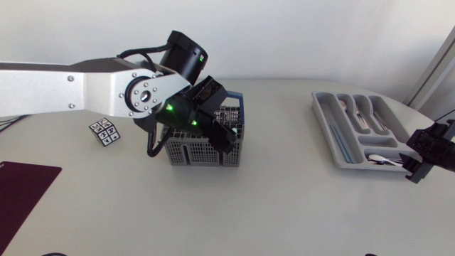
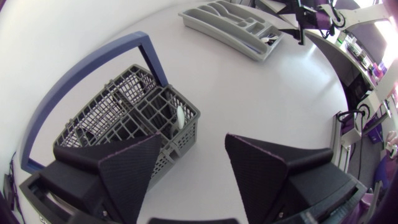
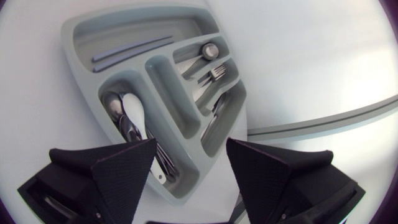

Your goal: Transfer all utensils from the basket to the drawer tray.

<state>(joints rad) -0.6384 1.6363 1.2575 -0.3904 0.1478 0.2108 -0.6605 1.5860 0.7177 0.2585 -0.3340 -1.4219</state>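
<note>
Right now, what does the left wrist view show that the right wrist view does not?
Only the left wrist view: the basket, a white utensil standing in it, near the open left gripper. Only the right wrist view: the fork and metal spoons lying inside the compartments. Both: the drawer tray.

Pale, evenly lit table [image 1: 284, 213] spreads wide, a dark maroon mat [image 1: 18, 192] at its edge, a small checkered cube [image 1: 104, 131] nearby.
</note>
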